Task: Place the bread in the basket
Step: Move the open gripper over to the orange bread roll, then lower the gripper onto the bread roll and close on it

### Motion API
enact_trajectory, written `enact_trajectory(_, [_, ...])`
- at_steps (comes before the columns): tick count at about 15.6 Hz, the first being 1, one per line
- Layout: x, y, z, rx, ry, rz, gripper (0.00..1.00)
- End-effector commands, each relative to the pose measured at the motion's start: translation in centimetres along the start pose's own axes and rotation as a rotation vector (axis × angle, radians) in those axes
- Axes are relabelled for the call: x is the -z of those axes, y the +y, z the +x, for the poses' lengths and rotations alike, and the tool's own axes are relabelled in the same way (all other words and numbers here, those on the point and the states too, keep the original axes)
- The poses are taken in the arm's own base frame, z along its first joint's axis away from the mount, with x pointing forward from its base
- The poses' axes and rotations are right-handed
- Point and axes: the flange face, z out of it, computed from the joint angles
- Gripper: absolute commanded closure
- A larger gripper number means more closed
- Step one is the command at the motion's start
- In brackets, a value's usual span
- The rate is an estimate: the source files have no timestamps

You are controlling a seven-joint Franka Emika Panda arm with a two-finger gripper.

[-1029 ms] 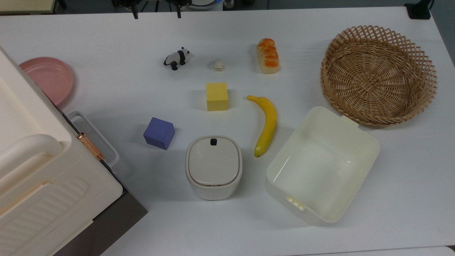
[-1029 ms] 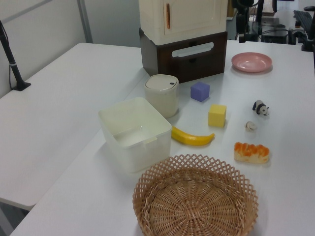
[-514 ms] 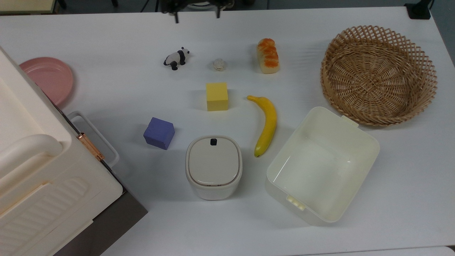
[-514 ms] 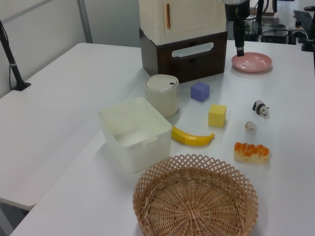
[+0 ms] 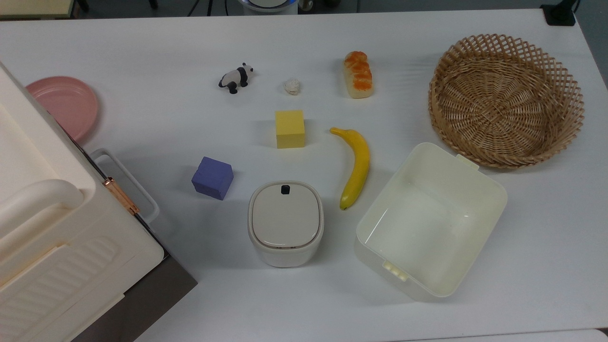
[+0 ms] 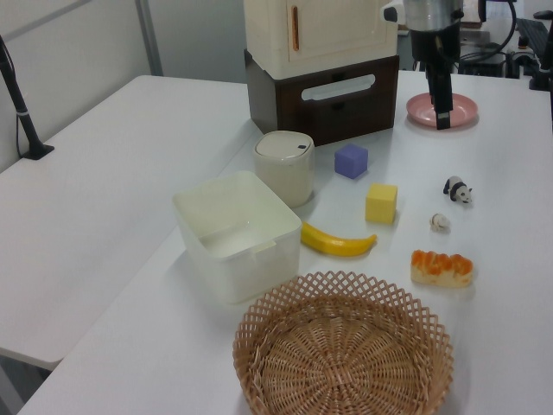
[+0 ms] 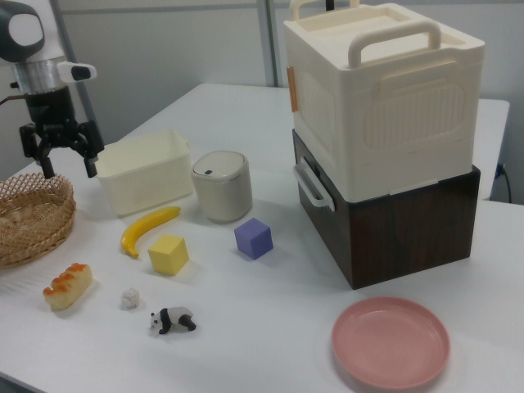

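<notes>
Bread point(image 5: 358, 74) glazed, oblong, on table; wicker basket point(image 5: 506, 99) empty; tool point(image 7: 65, 169) spread.

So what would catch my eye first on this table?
Probably the big round wicker basket at the top view's right, with the glazed toy bread lying just left of it. The robot's hand hangs open above the table in the right view's left, holding nothing.

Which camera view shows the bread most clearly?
The top view: the bread lies unobstructed, its whole glazed top and outline visible. The left view shows its long side beyond the basket; the right view shows it small, near the picture's left edge.
</notes>
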Motion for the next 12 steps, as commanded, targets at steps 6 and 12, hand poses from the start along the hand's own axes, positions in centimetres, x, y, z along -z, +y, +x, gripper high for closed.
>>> enact_trajectory(6, [-9.0, -5.8, 0.6, -0.009, -0.022, 0.003, 0.00])
enact_trajectory(12, [-15.5, -9.9, 1.4, -0.042, -0.020, -0.013, 0.00])
